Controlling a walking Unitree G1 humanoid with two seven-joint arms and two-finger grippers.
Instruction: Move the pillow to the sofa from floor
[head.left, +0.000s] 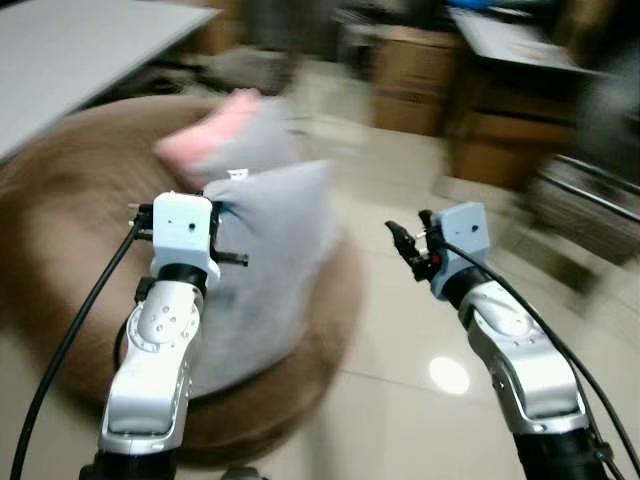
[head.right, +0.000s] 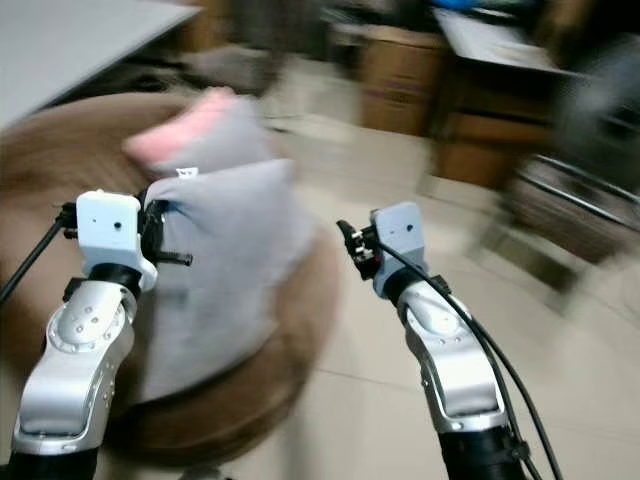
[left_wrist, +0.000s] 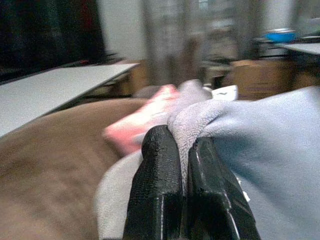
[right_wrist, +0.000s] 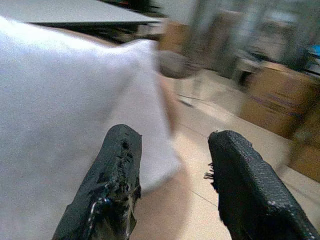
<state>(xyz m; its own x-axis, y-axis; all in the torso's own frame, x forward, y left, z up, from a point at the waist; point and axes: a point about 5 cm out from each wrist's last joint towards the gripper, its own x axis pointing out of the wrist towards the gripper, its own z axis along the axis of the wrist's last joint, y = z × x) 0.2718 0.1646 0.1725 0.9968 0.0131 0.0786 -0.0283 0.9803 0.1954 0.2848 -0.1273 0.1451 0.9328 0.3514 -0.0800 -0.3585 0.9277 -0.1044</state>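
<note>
Jaw state: the left gripper (left_wrist: 182, 165) has its two black fingers closed together on a bunched fold of the soft pale grey fabric pillow (head.left: 265, 270), gripping it at the pillow's upper left corner. The right gripper (right_wrist: 172, 175) has its fingers spread apart with nothing between them; it sits to the right of the pillow, close to its edge and clear of the fabric.

The pillow is plush and rectangular, with a small white tag (head.left: 237, 174) at its top edge. It stands tilted on the round brown cushioned seat (head.left: 70, 250), leaning against a pink and grey cushion (head.left: 225, 130) just behind it.

Motion blur softens the head views, so fabric texture and the far objects cannot be resolved. The lower edge of the pillow is mostly in view to the right of the left arm. The seat is cut off at the left frame border.

The floor (head.left: 420, 330) is glossy light beige tile with a bright reflection near the right arm. A pale grey flat tabletop (head.left: 70, 45) lies at far left. Brown cardboard boxes (head.left: 410, 85) and dark furniture stand along the far side.
</note>
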